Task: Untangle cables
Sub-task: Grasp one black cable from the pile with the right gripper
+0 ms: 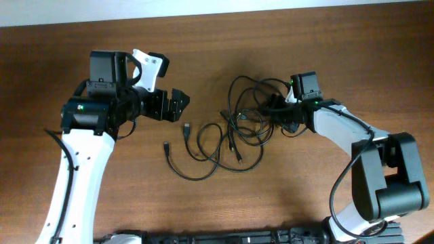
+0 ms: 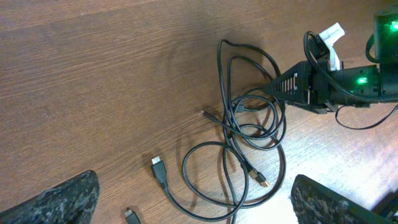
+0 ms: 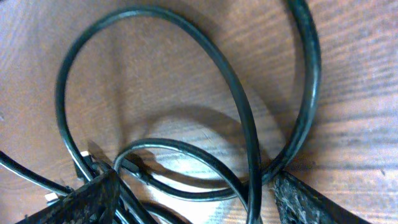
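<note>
Fingers (image 3: 93,198) of the right gripper (image 3: 193,208) are standing wide, straddling loops of the cables (image 3: 239,124) without pinching. Thin, light and limp, they are probably sliding easily; grip one strand near a plug. Left of the tangle, the left gripper (image 1: 180,105) is hovering spread wide.

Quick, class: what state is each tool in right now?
Left tool: open, holding nothing.
Right tool: open, straddling the cables, not gripping them.
</note>
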`<state>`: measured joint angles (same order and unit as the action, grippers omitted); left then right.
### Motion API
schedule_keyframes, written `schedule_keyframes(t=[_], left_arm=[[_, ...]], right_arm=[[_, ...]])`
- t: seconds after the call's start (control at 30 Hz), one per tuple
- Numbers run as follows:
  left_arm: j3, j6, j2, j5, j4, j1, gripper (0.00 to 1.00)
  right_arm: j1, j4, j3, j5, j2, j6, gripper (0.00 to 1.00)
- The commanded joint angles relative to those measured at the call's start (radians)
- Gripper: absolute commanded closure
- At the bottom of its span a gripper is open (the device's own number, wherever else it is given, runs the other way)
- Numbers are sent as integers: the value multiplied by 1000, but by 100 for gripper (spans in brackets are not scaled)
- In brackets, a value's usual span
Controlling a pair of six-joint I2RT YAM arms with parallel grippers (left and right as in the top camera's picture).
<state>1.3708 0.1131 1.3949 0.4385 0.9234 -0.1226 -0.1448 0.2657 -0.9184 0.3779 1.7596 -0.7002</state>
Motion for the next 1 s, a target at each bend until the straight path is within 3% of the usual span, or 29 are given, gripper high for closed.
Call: schedule_keyframes(t=[0.0, 0.4, 0.6, 0.97], left_arm=[[5, 20, -10, 17, -2, 6, 2], [5, 20, -10, 17, -2, 6, 1], [5, 20, -10, 17, -2, 6, 1], [5, 20, -10, 17, -2, 6, 1]], right_arm=[[-5, -13, -8, -10, 11, 3, 22], [-6, -47, -8, 89, 10, 16, 29], [-6, -116, -8, 243, 10, 113, 29], [-6, -192, -8, 240, 11, 218, 27]])
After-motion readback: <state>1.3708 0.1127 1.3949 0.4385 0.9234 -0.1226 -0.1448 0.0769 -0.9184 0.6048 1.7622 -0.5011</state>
